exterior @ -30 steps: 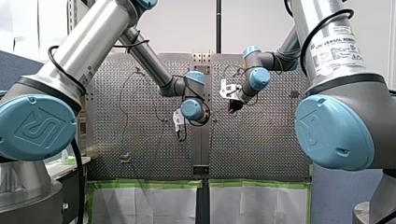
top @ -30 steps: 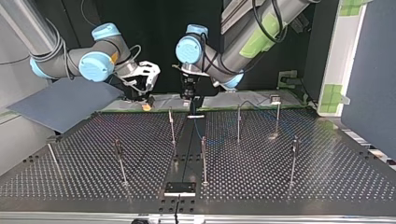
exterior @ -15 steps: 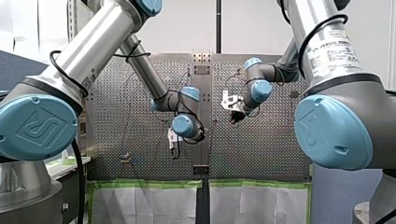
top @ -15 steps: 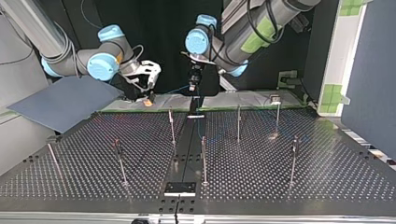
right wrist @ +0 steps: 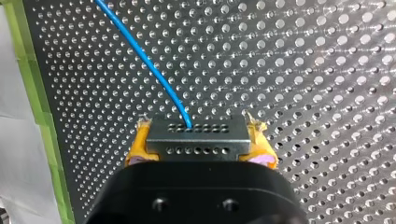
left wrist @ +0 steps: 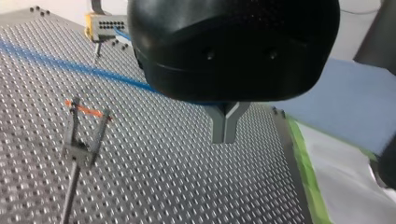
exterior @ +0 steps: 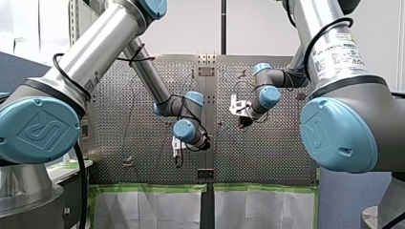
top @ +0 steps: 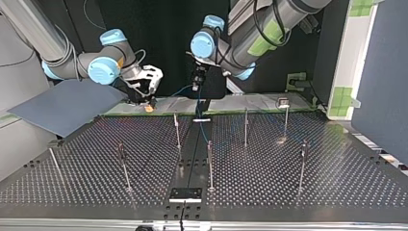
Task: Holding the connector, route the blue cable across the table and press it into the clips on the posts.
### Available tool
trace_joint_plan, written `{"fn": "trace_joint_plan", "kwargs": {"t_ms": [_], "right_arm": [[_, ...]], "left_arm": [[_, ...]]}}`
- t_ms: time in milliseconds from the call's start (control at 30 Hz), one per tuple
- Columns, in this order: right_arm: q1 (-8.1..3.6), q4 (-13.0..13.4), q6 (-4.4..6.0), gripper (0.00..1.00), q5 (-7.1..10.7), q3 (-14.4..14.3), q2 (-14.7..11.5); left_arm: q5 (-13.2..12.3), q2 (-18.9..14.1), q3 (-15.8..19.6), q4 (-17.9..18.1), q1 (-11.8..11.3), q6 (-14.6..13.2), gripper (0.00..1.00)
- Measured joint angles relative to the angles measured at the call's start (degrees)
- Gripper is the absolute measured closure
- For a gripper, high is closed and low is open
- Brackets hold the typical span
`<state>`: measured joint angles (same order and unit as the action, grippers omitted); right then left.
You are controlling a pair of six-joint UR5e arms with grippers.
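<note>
Perforated dark table fills the top view, with thin metal posts standing apart from one another across it and a blue-grey panel lying off its left corner.

Starting at that view's left, our right gripper hangs over the table's far edge. In the right wrist view its yellow pads are clamped on either end of the grey connector, which sits crosswise between them with two rows of small holes facing the camera. The blue cable leaves the connector's upper row and curves away over the table, well clear of the green tape along its edge.

Further right in the top view, near the middle, our left gripper points down, higher than the right one. The cable reaches it from the left and drops from it toward the table's near edge. In the left wrist view its metal fingers are pressed together at the tips, and the cable shows as a blurred blue streak passing under the black body at their root, so the gripper is closed around it. Beside this gripper a post carries a forked clip with an orange strip across its prongs; the cable runs well apart from it.
</note>
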<state>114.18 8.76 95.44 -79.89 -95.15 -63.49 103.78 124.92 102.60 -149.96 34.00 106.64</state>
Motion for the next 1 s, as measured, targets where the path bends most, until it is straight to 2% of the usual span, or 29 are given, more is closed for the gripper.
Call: {"fn": "trace_joint_plan", "kwargs": {"t_ms": [167,733,1000], "right_arm": [[-0.43,0.09,0.03,1.0,0.11,0.0,-0.01],[-1.88,0.96,0.1,1.0,0.62,0.01,0.03],[-2.3,3.09,0.35,1.0,1.91,0.0,0.13]], "left_arm": [[-1.32,0.04,-2.16,-0.51,0.29,1.1,1.0],[-0.72,0.32,-9.99,-3.04,-1.89,1.8,1.0],[-0.84,2.92,-13.45,-4.38,-3.19,1.7,1.0]]}}
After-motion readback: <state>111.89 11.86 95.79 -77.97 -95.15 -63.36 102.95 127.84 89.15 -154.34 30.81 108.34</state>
